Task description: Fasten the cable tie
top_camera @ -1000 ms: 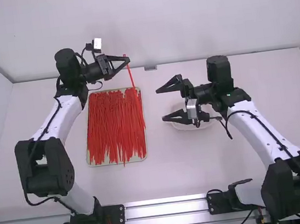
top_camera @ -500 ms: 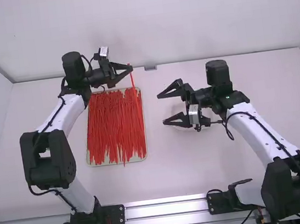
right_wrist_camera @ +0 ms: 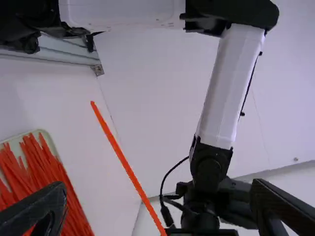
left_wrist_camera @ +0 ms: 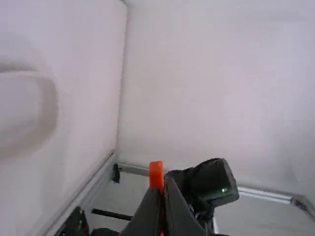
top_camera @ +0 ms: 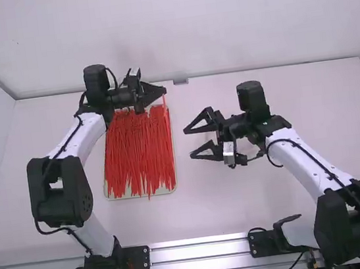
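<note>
A white table (top_camera: pixel 333 88) is seen, enclosed by pale walls. The left gripper (top_camera: pixel 160 91) is clenched on a single orange cable tie (left_wrist_camera: pixel 156 176), which is pinched between its jaws. In the left wrist view, the tie's squared end is seen standing out just past the fingertips. In the right wrist view, the rest of the tie is seen running out from those jaws as a long, straight, slanted strand, free of the table. Under and just behind these shut jaws, the far end of a pale tray (top_camera: pixel 141 194) is found, on which a thick pile of cable ties (top_camera: pixel 137 150) is laid lengthwise. The right gripper (top_camera: pixel 189 142) is held with its jaws spread wide and nothing is grasped between them. Its open jaws are pointed toward the tray, whose near edge lies just ahead of the fingertips, apart from them. The held tie is kept well apart from the right jaws.
</note>
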